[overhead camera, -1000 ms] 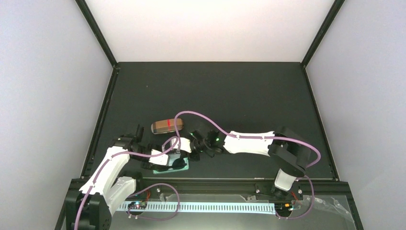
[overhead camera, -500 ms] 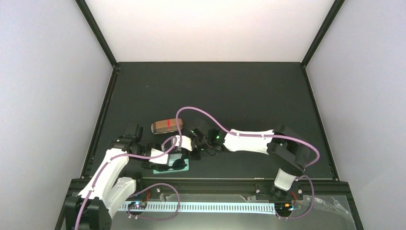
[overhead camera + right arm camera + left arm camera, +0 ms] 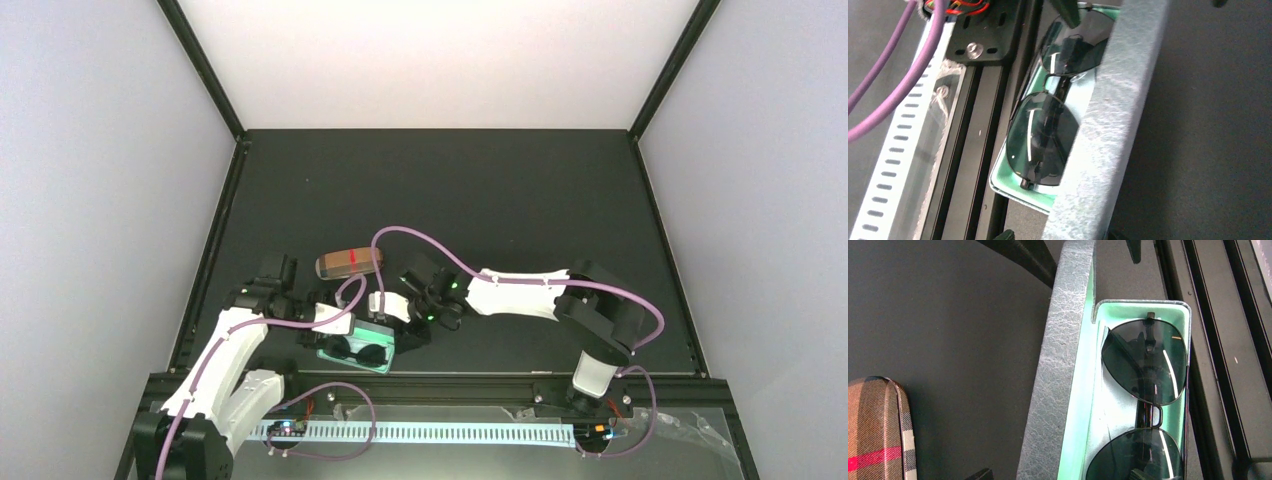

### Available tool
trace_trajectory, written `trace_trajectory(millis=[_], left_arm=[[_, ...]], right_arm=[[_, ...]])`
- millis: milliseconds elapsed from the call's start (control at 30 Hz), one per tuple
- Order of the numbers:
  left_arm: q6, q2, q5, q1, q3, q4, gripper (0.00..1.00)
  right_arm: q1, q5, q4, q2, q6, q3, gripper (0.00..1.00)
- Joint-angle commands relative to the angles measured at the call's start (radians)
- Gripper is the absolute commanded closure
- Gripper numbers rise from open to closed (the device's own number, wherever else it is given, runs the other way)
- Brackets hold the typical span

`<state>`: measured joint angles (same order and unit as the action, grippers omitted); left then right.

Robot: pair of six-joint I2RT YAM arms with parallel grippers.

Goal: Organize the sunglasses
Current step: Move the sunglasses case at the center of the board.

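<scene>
The black sunglasses [image 3: 1147,407] lie lenses-up in the open case [image 3: 1063,365], long axis top-to-bottom in the left wrist view. The left hand [image 3: 1058,474] and right hand [image 3: 1059,235] are each spread apart.

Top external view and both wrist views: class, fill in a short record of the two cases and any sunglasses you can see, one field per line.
open case: blue-grey case, lid raised, mint-green lining, at the near edge of the table
contents: black sunglasses, folded, dark lenses up, lying inside the blue-grey case
other case: plaid tan case, closed, farther back, apart from the open one
other sunglasses: none in view
</scene>
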<state>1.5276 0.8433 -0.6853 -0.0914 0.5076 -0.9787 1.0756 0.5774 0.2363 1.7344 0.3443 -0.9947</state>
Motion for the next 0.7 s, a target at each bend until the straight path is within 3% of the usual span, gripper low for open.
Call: trace_trajectory(millis=[0, 200, 667], left_arm=[[-0.030, -0.006, -0.065, 0.006, 0.036, 0.011, 0.28], [-0.064, 0.049, -0.045, 0.014, 0.056, 0.020, 0.28], [-0.017, 0.113, -0.043, 0.086, 0.090, -0.021, 0.27]], right_arm=[[-0.003, -0.041, 0.000, 0.013, -0.084, -0.044, 0.49], [-0.004, -0.081, -0.024, -0.004, -0.166, -0.037, 0.50], [0.004, -0.094, -0.052, -0.023, -0.218, -0.033, 0.69]])
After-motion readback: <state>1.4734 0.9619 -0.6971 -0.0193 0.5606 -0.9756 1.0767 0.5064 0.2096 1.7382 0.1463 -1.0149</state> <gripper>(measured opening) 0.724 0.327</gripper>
